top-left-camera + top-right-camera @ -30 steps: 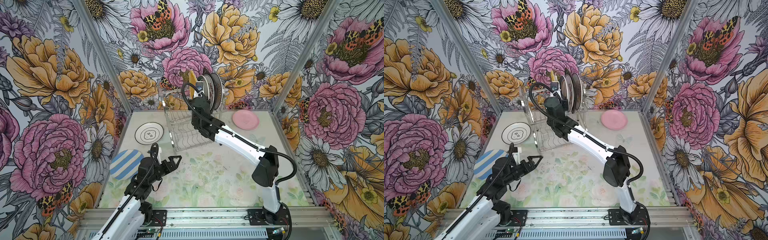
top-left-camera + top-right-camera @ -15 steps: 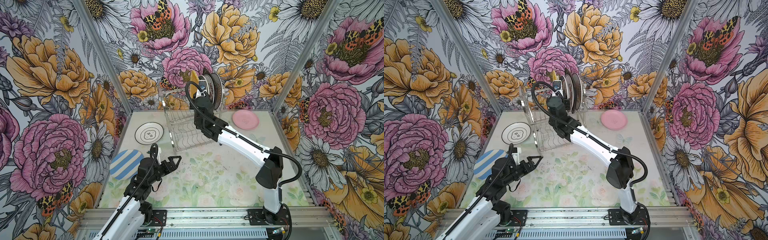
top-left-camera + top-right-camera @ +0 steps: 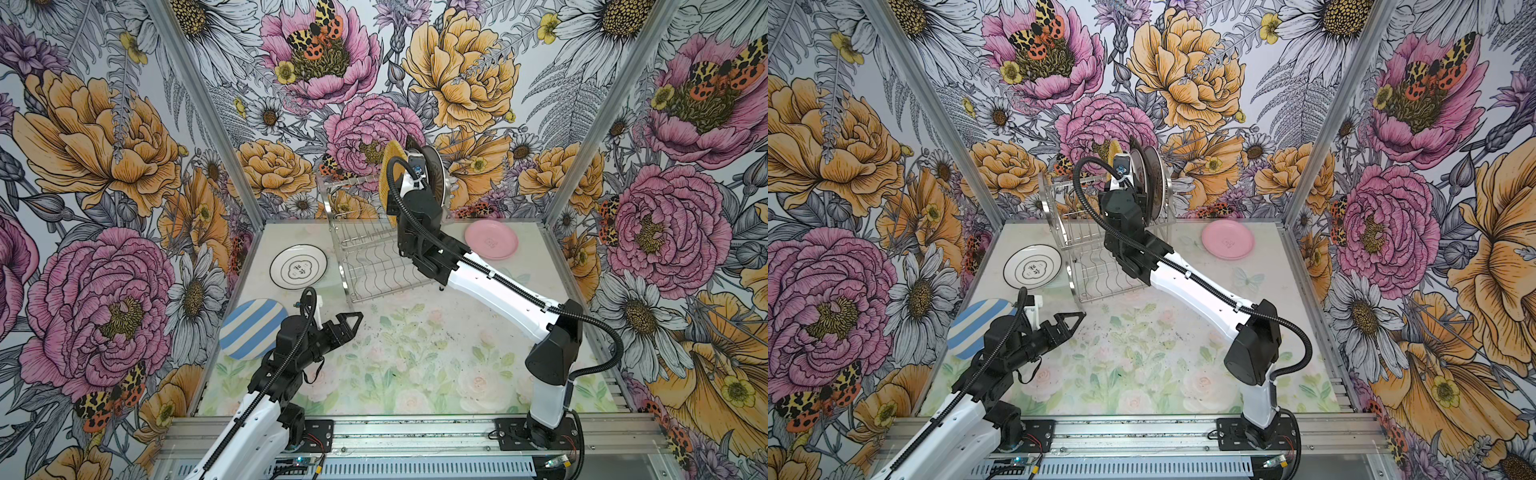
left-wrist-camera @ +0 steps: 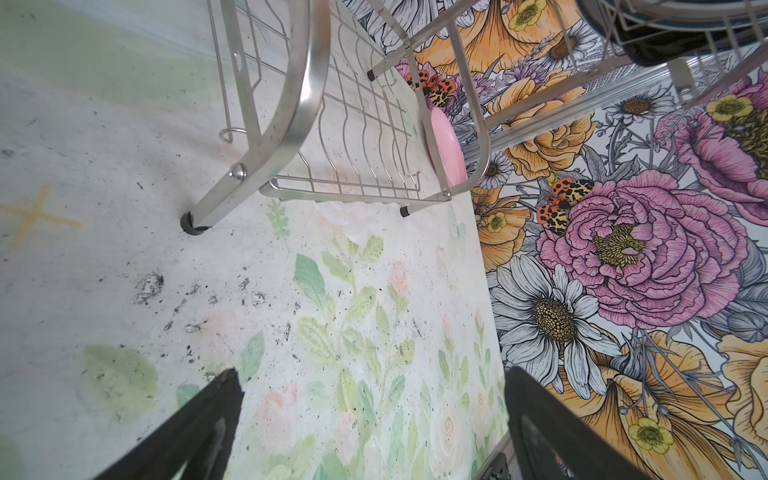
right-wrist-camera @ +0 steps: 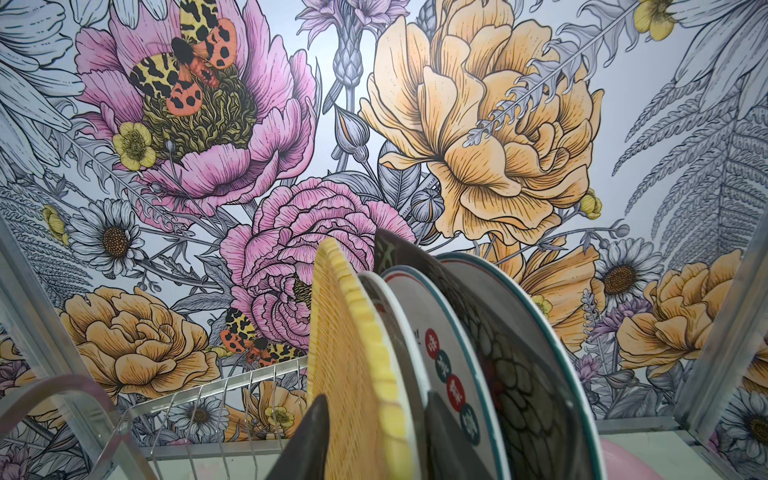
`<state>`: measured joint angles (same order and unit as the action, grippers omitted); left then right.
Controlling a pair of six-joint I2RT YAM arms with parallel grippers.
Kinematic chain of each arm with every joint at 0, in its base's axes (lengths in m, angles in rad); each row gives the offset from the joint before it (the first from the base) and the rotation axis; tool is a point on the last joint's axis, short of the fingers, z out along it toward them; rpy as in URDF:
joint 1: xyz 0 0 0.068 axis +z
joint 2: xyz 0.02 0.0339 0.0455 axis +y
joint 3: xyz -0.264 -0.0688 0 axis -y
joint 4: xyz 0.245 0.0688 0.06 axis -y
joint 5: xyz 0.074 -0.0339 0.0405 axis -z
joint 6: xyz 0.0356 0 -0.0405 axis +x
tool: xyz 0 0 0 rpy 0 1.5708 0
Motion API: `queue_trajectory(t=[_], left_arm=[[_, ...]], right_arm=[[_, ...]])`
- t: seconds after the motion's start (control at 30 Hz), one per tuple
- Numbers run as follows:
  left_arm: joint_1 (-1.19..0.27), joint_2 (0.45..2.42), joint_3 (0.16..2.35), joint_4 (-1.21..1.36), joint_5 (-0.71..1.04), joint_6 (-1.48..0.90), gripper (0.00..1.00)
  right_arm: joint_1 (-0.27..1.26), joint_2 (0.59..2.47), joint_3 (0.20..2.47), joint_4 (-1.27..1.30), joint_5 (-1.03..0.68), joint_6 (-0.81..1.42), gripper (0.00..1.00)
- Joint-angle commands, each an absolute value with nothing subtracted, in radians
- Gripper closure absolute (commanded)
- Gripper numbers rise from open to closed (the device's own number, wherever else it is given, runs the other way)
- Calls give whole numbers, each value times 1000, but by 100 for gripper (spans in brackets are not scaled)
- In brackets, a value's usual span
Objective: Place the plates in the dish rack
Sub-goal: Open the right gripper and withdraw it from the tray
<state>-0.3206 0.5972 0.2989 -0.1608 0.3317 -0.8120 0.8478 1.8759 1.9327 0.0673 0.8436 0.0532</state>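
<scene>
The steel dish rack stands at the back of the table. Several plates stand upright in its upper tier: a yellow woven plate, a white one with red and teal dots and a dark floral one. My right gripper is open, one finger on each side of the yellow plate's edge. My left gripper hovers open and empty over the table, in front of the rack. A pink plate, a black-ringed white plate and a blue-striped plate lie flat.
The rack's lower tier holds no plates. Flowered walls close in the table on three sides. A metal rail runs along the front edge, carrying both arm bases.
The right gripper's jaws have widened around the yellow plate, which stays standing in the upper tier; its arm has shifted slightly right. The left arm has not moved.
</scene>
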Motion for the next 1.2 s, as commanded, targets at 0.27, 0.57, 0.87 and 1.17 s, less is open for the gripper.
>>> queue_trajectory(t=[0.27,0.57,0.87,1.17], left_arm=[[-329,598,336,-175,292,-804,1],[-328,600,335,-195,292,-790,1],[-326,611,334,-209,295,-773,1],[-324,607,324,-216,299,-770,1]], right_arm=[[882,1707,1854,-42,782,110,55],[902,1519,1651,-185,743,226,52],[865,1356,1441,-348,661,388,49],[673,1248,1220,-416,472,539,49]])
